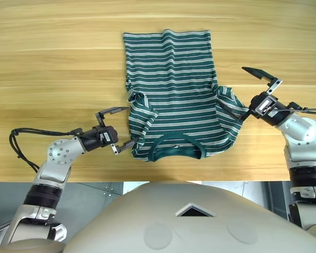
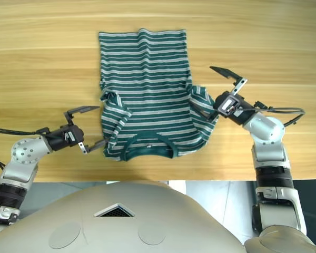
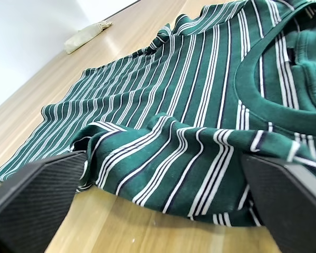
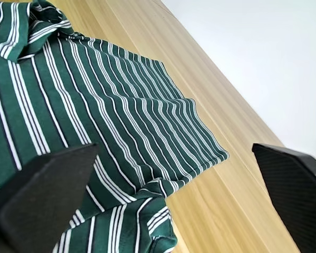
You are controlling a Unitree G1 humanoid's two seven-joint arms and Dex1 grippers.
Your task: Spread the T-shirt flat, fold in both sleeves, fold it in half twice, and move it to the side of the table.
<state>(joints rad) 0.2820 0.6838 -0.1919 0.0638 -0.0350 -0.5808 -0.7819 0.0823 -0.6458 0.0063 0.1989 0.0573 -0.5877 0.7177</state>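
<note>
A green T-shirt with white stripes (image 1: 171, 89) lies on the wooden table (image 1: 52, 63), collar towards me and hem at the far side. The left sleeve lies folded in over the body; the right one still sticks out. My left gripper (image 1: 130, 125) is open at the shirt's near left shoulder, its fingers (image 3: 37, 200) on either side of the folded sleeve edge (image 3: 163, 174). On the right, my right gripper (image 1: 233, 86) is open at the unfolded sleeve (image 1: 227, 103); one finger rests low at the sleeve and the other is raised over bare table. The right wrist view looks along the shirt (image 4: 95, 95) towards its hem corner.
Bare wood surrounds the shirt on the left, right and far side. The table's near edge (image 1: 95, 181) runs just below the collar. A small beige object (image 3: 87, 36) lies at the table's distant edge in the left wrist view.
</note>
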